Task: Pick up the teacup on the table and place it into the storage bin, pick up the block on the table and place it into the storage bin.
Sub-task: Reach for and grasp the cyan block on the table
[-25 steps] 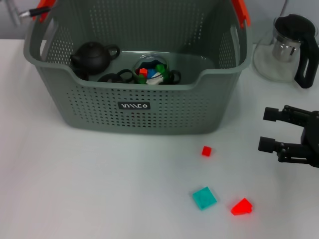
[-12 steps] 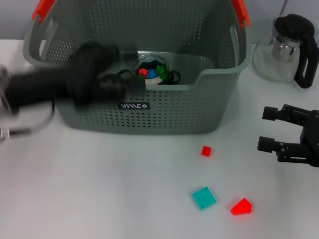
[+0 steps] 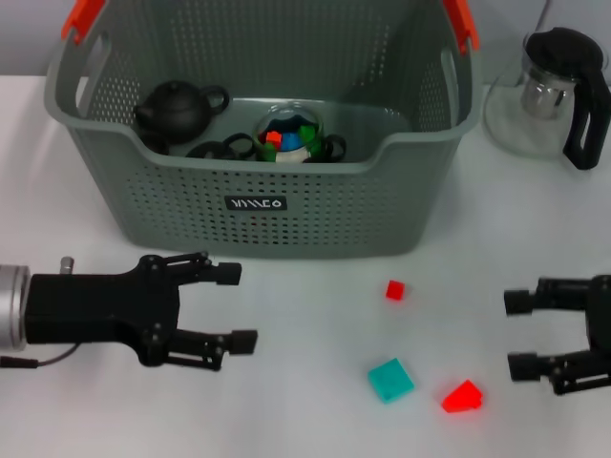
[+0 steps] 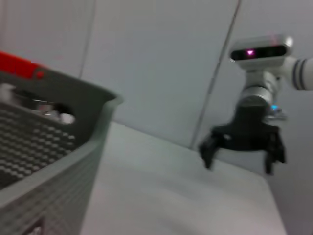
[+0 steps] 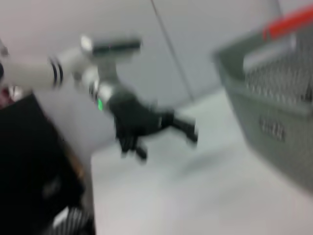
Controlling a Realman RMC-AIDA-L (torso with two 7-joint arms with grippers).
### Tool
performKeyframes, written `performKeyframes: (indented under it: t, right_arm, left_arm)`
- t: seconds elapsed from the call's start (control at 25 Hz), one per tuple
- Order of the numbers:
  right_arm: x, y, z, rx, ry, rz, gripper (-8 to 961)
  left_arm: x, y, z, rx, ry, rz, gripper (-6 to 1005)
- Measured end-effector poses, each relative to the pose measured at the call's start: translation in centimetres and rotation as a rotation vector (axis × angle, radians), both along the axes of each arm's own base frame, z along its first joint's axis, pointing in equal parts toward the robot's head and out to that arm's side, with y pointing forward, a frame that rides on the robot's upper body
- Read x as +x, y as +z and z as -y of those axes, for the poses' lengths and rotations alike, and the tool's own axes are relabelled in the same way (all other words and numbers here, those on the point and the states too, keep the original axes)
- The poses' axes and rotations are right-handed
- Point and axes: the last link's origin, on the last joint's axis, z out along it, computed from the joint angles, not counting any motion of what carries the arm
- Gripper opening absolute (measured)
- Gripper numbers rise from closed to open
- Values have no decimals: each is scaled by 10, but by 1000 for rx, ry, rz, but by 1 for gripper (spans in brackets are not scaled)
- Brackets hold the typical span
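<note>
Now left hand (image 3: 237, 306) level, released, before storage bin (image 3: 258, 205); right hand (image 3: 520, 334) apparently released too.

1. Head view: bright, even light; the white surface (image 3: 286, 401) carries only faint, soft shadows.
2. Both wrist views are soft, the right one heavily motion-blurred.

Grey perforated bin (image 3: 286, 205) stands upright near the table's far edge; three blocks (image 3: 392, 379) lie near its front edge.
</note>
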Motion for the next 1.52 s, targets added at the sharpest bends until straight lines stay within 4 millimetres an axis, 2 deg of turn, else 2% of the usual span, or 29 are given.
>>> performKeyframes:
  t: [0.2,0.48,0.64,0.88,1.0,1.16,1.44,1.52]
  right_arm:
    - [-14,3,-10,-123,-36,168,913]
    - [-64,-1,-43,-211,-5,357,913]
    - [-90,-17,-56,-287,13,562,914]
    - [-130,-50,-67,-320,139,812,915]
    - [-140,-67,-70,-296,183,875,914]
    - [-148,-91,-70,-250,250,876,914]
    - [-142,-125,-54,-278,307,882,914]
    - [-142,-127,-53,-282,310,882,914]
  left_arm:
    - [-7,2,-3,50,60,16,933]
    - [-16,3,-2,86,134,48,933]
    - [-20,6,0,103,161,59,933]
    - [-23,5,0,116,190,78,933]
    - [-26,2,2,125,214,83,933]
    - [-31,0,5,123,232,76,933]
    - [-37,-9,22,177,140,49,933]
    - [-38,-12,25,192,122,46,933]
